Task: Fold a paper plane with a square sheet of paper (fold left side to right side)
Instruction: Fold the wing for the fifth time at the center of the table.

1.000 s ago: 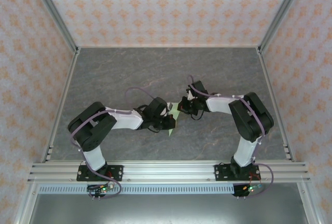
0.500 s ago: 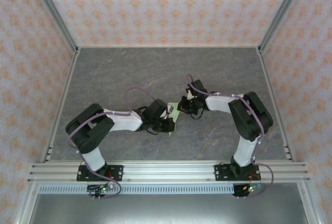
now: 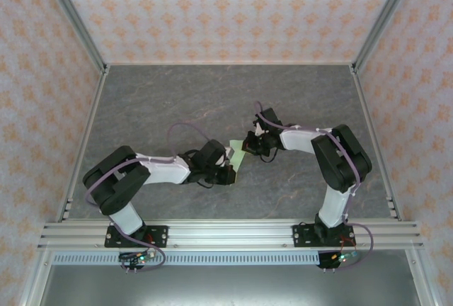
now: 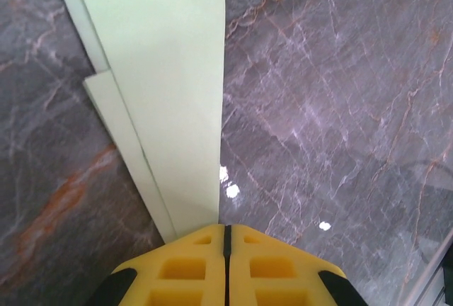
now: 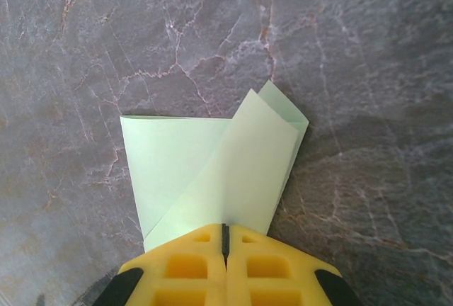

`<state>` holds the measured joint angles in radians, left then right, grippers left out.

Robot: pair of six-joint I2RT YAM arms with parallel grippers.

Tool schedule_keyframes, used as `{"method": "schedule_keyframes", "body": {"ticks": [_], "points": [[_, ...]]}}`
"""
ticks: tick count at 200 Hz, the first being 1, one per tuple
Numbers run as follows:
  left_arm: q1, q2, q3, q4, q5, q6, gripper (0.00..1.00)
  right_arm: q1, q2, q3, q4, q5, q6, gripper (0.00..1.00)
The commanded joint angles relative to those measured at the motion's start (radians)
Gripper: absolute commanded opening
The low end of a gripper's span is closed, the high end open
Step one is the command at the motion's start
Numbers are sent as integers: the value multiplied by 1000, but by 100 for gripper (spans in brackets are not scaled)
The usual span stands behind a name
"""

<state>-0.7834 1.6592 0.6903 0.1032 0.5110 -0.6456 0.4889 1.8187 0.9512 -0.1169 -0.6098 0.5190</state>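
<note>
Top view: the left arm (image 3: 152, 168) and right arm (image 3: 311, 139) reach inward from their bases on the near rail (image 3: 226, 234) and meet just near of the middle of the grey marbled table (image 3: 177, 100). The pale green paper (image 3: 237, 151) lies flat there, between the two grippers. The left gripper (image 3: 225, 173) is at its near end and the right gripper (image 3: 250, 143) at its far right side. Patterned walls (image 3: 233, 8) enclose the table on three sides.

Left wrist view: the left gripper (image 4: 226, 234) has its yellow fingers (image 4: 184, 263) pressed together, with only a thin seam between them. The paper (image 4: 166, 72) runs as a long folded strip from the fingertips to the far edge of the frame. Its right edge is straight, and on its left side lower layers step out from under the top one. The tips sit at the strip's end, but whether any paper is pinched between them cannot be told.

Right wrist view: the right gripper (image 5: 225, 234) is likewise closed, its fingers (image 5: 262, 263) seam to seam at the paper's near edge. The paper (image 5: 170, 164) lies on the table with one flap folded diagonally across it, and a corner of an under-layer peeks out at the far right. Here too, a pinch cannot be confirmed.
</note>
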Motion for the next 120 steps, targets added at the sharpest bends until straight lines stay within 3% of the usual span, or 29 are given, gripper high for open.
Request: {"method": "schedule_keyframes", "body": {"ticks": [1,74,120], "points": [[-28,-15,-58,-133,11,9,8,-2,58,-6,-81,120,-21,3],[-49,-71,-95,-137,12,6,8,-3,63,-4,-81,116,-23,3],[-41,-195,-62,-199,-2,8,8,-2,60,-3,-82,109,-24,3]]}}
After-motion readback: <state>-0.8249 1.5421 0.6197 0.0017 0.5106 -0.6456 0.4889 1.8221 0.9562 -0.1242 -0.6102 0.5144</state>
